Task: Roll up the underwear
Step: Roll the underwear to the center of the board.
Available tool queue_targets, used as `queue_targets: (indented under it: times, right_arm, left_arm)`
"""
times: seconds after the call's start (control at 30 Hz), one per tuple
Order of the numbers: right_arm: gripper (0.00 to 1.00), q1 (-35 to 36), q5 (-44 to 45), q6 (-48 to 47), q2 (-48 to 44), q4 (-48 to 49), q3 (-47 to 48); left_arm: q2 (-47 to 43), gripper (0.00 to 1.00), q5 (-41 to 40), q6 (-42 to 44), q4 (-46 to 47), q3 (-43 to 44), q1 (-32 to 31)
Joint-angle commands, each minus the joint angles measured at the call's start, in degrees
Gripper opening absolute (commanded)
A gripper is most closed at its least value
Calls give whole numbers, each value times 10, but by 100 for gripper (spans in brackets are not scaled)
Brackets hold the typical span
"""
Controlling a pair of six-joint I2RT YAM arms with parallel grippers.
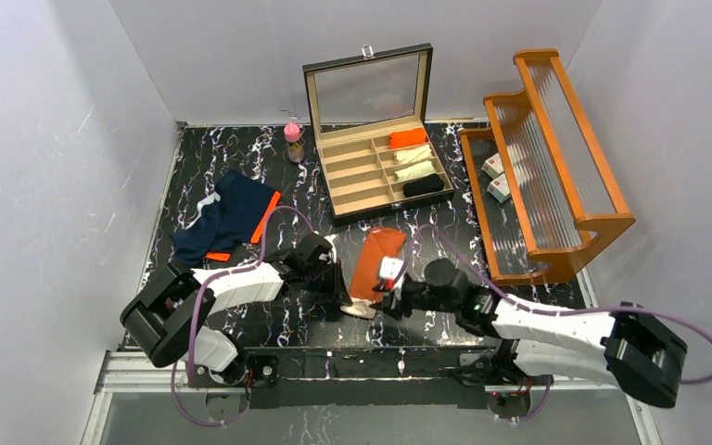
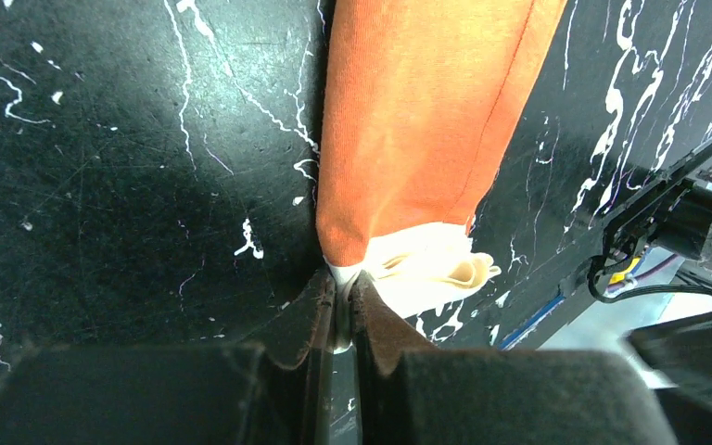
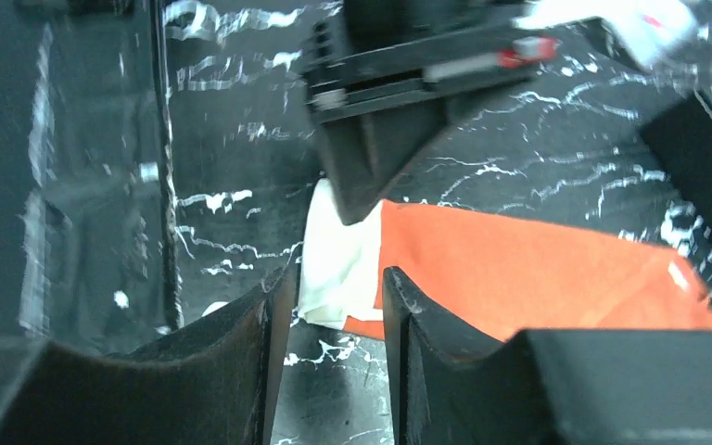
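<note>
Plainly, left end effector (image 2: 341, 306) pinches orange underwear (image 2: 417, 120) — right end effector (image 3: 329, 311) seemingly parted.

My tally
One rust-orange underwear (image 1: 377, 260), one navy underwear (image 1: 225, 215), one display case (image 1: 357, 176), four cloth rolls (image 1: 408, 138), one bottle (image 1: 293, 142), one wooden rack (image 1: 565, 148), two small boxes (image 1: 493, 166).

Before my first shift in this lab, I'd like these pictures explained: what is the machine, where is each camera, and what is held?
The machine is a left arm and a right arm at the table's near edge. The wide picture looks down from above; the other two come from wrist cameras. The left gripper is shut on the white waistband of the rust-orange underwear; the right gripper is open close by. Navy underwear, a compartment box, a wooden rack and a bottle lie there.
</note>
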Motion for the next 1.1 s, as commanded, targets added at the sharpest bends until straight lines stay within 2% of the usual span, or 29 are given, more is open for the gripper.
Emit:
queue_targets:
  times: [0.0, 0.23, 0.37, 0.6, 0.73, 0.93, 1.07]
  right_arm:
    - [48, 102, 103, -184, 61, 24, 13]
    - [48, 152, 118, -240, 144, 96, 21]
    - [48, 158, 121, -258, 176, 110, 25]
    - [51, 157, 198, -279, 202, 136, 15]
    - [51, 156, 202, -270, 222, 135, 11]
    - [42, 156, 194, -236, 227, 98, 9]
    - [30, 155, 212, -191, 229, 90, -3]
  left_arm:
    - [4, 0, 1, 14, -60, 2, -3]
    - [0, 0, -3, 9, -56, -6, -3]
    - [-5, 0, -1, 10, -55, -9, -3]
    - [-14, 0, 3, 12, -55, -13, -3]
    - [-15, 0, 2, 15, -55, -15, -3]
    - [-18, 0, 2, 15, -55, -18, -3]
    - [-22, 0, 1, 14, -55, -18, -3]
